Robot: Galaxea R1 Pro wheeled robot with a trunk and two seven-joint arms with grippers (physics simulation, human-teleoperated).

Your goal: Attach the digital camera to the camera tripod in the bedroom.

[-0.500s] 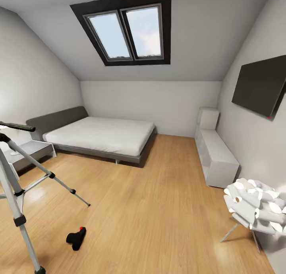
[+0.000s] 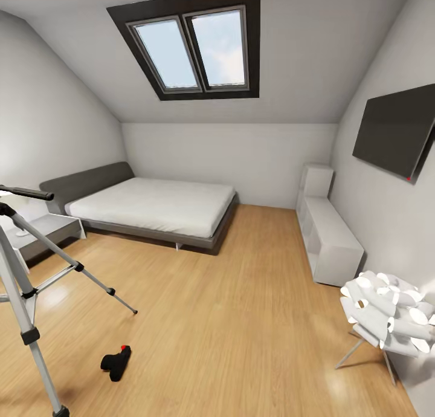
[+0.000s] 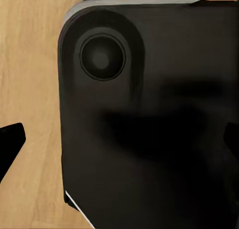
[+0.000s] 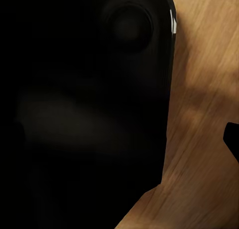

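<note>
The camera (image 2: 116, 362) lies on the floor (image 2: 241, 320) beside the tripod (image 2: 24, 284) near the bed (image 2: 151, 208) — within easy reach once I close in — though whether either end effector is open, I cannot tell.

Left wrist view: two dark fingertips (image 3: 11, 144) of the left gripper sat at opposite frame edges, well apart, jaws spread, with a black robot body panel (image 3: 149, 129) between. Right wrist view: one dark fingertip (image 4: 232, 139) showed beside a similar black panel (image 4: 84, 109); jaw spacing was indeterminate.
</note>
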